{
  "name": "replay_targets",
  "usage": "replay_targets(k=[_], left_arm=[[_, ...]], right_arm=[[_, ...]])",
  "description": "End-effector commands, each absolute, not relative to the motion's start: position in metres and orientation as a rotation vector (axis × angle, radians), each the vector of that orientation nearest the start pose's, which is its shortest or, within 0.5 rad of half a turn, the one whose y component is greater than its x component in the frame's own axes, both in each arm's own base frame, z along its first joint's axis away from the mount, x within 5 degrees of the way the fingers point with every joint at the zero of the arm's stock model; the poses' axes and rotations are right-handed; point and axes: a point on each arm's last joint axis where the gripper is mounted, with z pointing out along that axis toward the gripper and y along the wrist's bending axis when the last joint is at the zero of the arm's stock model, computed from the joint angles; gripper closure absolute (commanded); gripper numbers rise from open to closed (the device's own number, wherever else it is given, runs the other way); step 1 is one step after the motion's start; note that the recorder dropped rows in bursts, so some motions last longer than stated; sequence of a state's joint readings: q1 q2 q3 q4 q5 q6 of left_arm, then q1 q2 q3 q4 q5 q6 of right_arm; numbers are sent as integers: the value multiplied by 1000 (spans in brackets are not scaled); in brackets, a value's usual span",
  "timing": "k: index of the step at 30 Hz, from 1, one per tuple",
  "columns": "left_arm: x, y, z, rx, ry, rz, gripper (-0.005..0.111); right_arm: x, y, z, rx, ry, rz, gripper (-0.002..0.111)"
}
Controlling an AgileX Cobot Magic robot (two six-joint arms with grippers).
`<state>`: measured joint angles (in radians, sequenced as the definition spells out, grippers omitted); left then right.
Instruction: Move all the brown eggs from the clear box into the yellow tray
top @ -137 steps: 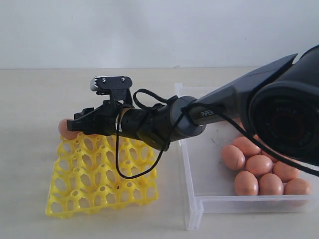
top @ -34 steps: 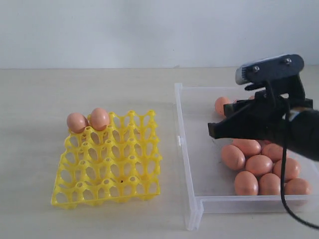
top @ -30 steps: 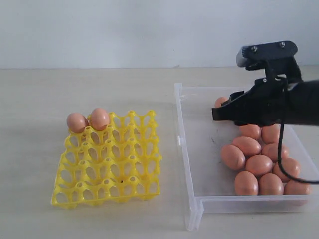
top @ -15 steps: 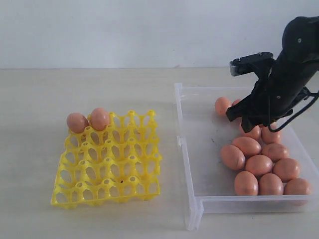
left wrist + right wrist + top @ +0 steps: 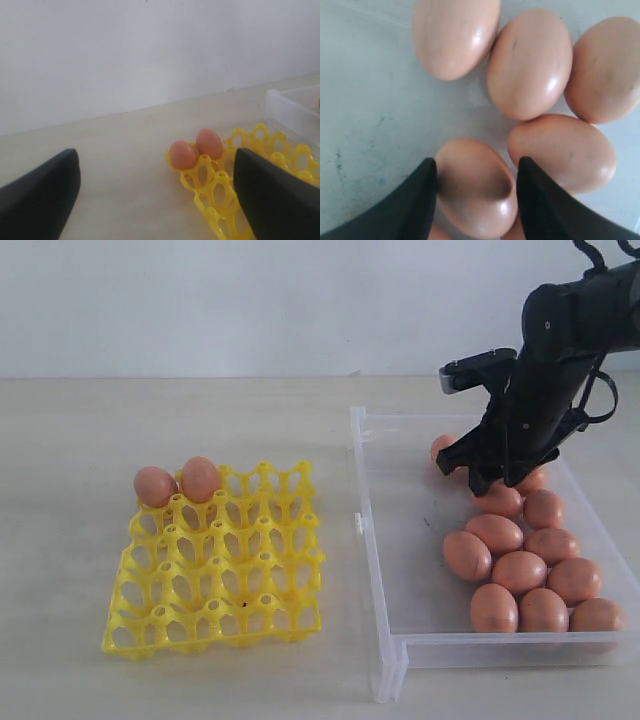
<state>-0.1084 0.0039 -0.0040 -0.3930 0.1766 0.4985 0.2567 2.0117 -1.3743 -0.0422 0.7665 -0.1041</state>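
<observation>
- Nearest you, at the lower right of the exterior view, stands the large, shallow clear plastic box [image 5: 500, 651]. The smooth orange-brown oval eggs [image 5: 518, 572] lie clustered along its right side, many of them touching.
- At the lower left, apart from the box on the pale beige tabletop [image 5: 60, 540], sits the bright yellow openwork plastic egg tray [image 5: 220, 585].
- Two eggs [image 5: 200, 478] sit side by side in the cups at the tray's far left corner.
- Farther back, at the upper right, your black right gripper [image 5: 463, 475] points down into the far part of the box, among the eggs there.
- In the right wrist view, its dark fingers [image 5: 415, 200] stand apart on either side of one egg [image 5: 475, 195], close against its flanks. You cannot tell whether they press on it.
- Your left gripper [image 5: 155, 192] shows only in the left wrist view, at the lower corners. Its fingers are spread wide with nothing between them.
</observation>
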Motion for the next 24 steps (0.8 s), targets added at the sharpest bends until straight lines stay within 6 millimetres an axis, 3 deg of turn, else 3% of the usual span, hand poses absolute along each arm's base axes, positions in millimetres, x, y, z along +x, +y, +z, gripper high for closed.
replay_targets(k=[1, 8, 14, 24], left_arm=[[55, -13, 198, 225, 1631, -70, 29], [55, -13, 198, 225, 1631, -70, 29], [55, -13, 198, 225, 1631, -70, 29], [55, -13, 198, 225, 1631, -70, 29]], right_arm=[[396, 96, 155, -588, 2875, -59, 65], [398, 96, 149, -748, 2872, -77, 65], [400, 97, 157, -748, 2894, -81, 65], [403, 96, 147, -812, 3029, -115, 65]])
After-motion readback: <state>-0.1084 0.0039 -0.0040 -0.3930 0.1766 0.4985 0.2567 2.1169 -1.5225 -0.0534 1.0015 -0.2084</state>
